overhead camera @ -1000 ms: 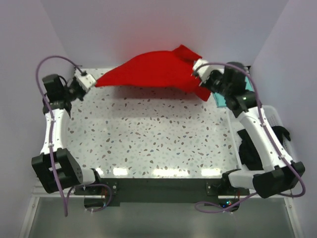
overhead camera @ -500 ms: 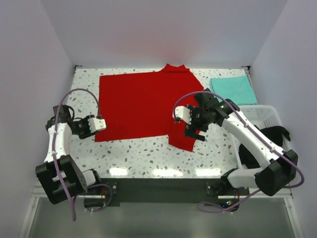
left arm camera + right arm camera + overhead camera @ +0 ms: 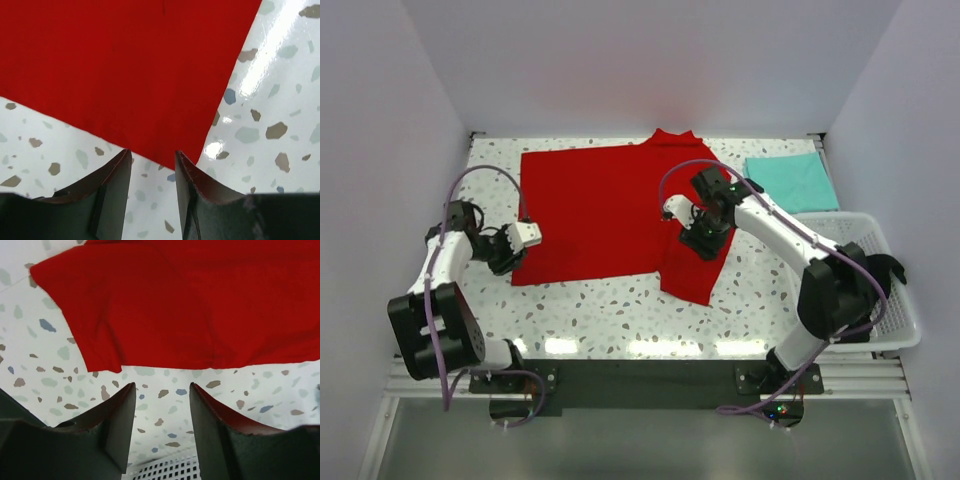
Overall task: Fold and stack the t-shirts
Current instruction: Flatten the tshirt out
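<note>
The table (image 3: 620, 310) was shiny and white with small grey and brown specks. On the near right stood a white plastic basket (image 3: 903, 338) with a wall full of little square holes, and a black cloth (image 3: 888, 268) hung over its rim.

The left gripper (image 3: 152, 156) was low, right by the near left corner of the red shirt (image 3: 595, 210). Its dark fingers were a little way apart and held nothing. The right gripper (image 3: 161, 390) hung over the shirt's right side, near a sleeve. Its fingers were a bit apart too, and empty.

The red shirt lay flat in the middle of the table. It looked soft and smooth, almost square, with one short sleeve sticking out toward the near edge.

In the far right corner lay a mint shirt (image 3: 792, 180), folded into a neat flat square.
</note>
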Robot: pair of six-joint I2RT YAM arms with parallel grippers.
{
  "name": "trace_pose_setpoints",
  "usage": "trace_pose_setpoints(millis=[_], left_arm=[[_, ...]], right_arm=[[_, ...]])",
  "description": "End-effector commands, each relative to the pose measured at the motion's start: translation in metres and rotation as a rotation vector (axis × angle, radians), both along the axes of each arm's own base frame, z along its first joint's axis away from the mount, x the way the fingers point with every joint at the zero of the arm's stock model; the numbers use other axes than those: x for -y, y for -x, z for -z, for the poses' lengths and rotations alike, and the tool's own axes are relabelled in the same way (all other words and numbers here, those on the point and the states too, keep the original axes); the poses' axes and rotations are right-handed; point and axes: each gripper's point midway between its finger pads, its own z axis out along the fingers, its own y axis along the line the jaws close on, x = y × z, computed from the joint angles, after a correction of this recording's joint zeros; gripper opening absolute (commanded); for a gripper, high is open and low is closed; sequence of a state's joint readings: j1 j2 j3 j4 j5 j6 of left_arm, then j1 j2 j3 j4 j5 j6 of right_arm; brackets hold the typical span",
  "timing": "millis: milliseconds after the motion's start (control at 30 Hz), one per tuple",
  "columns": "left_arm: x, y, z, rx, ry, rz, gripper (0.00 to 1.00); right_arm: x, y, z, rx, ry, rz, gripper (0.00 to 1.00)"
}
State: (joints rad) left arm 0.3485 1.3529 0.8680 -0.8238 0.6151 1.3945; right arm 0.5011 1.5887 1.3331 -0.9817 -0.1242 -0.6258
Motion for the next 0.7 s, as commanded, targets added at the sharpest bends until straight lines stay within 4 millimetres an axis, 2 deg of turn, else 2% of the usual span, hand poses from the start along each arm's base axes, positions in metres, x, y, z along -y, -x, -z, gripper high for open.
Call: trace_pose_setpoints(millis=[0,167,300,367,500,567,667], left_arm=[[0.006,-0.021,0.000,-0.030,0.035,-0.109,0.44],[0.010,-0.022,0.023,-0.103,0.044,-0.161,0.40],[0.008,-0.021,0.041,-0.152,0.036,-0.201,0.37],[0.004,-0.022,0.050,-0.171,0.024,-0.229,0.34],[-0.004,-0.020,0.069,-0.216,-0.011,-0.274,0.30],[-0.013,-0.020,0.080,-0.244,-0.048,-0.306,0.25],[-0.031,-0.022,0.092,-0.257,-0.131,-0.368,0.18]], right_arm=[[-0.005,-0.023,-0.001,0.018,-0.020,0.105,0.50],[-0.012,-0.015,0.026,-0.069,-0.028,0.128,0.44],[0.001,-0.006,0.065,-0.108,0.038,0.143,0.40],[0.006,-0.003,0.077,-0.114,0.064,0.148,0.38],[0.028,0.001,0.108,-0.102,0.162,0.151,0.35],[0.052,-0.008,0.113,-0.076,0.237,0.177,0.33],[0.087,-0.030,0.108,-0.050,0.275,0.266,0.31]])
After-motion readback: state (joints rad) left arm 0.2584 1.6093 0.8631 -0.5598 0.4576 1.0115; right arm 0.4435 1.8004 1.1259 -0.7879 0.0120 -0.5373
